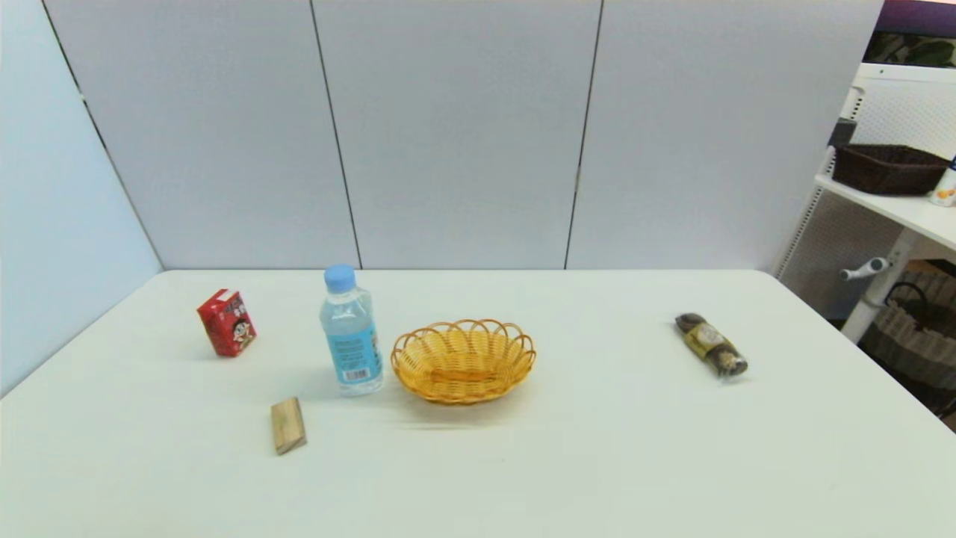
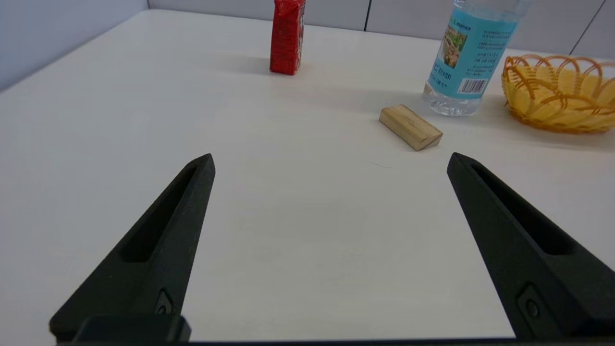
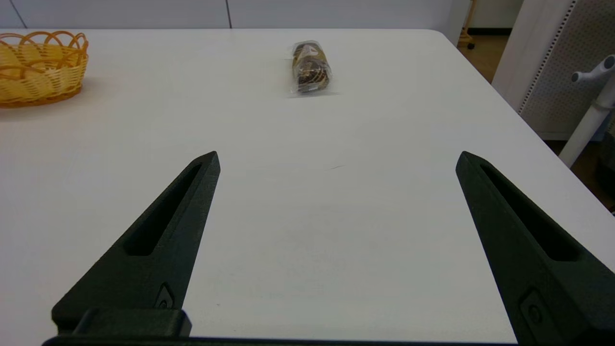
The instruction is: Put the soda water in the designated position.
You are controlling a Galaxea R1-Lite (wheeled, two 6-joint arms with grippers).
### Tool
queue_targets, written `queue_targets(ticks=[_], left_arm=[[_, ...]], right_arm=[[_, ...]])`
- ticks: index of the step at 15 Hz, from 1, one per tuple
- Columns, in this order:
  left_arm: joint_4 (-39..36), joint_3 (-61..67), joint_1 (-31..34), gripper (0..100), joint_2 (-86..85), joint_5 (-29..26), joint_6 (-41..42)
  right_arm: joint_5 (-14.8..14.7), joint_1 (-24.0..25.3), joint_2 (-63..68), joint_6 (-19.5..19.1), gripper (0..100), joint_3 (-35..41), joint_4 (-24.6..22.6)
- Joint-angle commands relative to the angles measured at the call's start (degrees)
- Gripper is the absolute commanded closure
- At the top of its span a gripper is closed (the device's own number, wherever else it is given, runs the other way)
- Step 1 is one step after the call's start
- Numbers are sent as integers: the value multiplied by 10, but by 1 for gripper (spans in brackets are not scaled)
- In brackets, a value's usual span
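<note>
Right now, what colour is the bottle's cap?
Light blue cap on the soda water, clearest in head view.

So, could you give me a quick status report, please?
Left gripper open, low over table, empty. Right gripper open, empty. Soda water upright, untouched, beside the basket. Wooden block lies near the bottle.

Lighting was bright and even, pretty soft. Only faint shadows sat under the bottle [image 1: 350,331] and basket [image 1: 463,361]. No real glare, though the head view's edges bowed a bit.
</note>
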Motion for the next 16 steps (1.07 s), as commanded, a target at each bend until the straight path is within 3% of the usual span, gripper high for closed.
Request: queue_targets(ticks=[1, 6, 9, 16], left_arm=[[1, 0, 0, 0, 0, 39, -90], [-1, 0, 0, 0, 0, 36, -30], [-6, 0, 0, 0, 0, -4, 47], [-5, 0, 0, 0, 0, -6, 62]], right_arm=[[0, 0, 1, 0, 0, -1, 0], [0, 0, -1, 0, 0, 0, 0], [0, 0, -1, 0, 0, 0, 0], [0, 0, 1, 0, 0, -1, 0]])
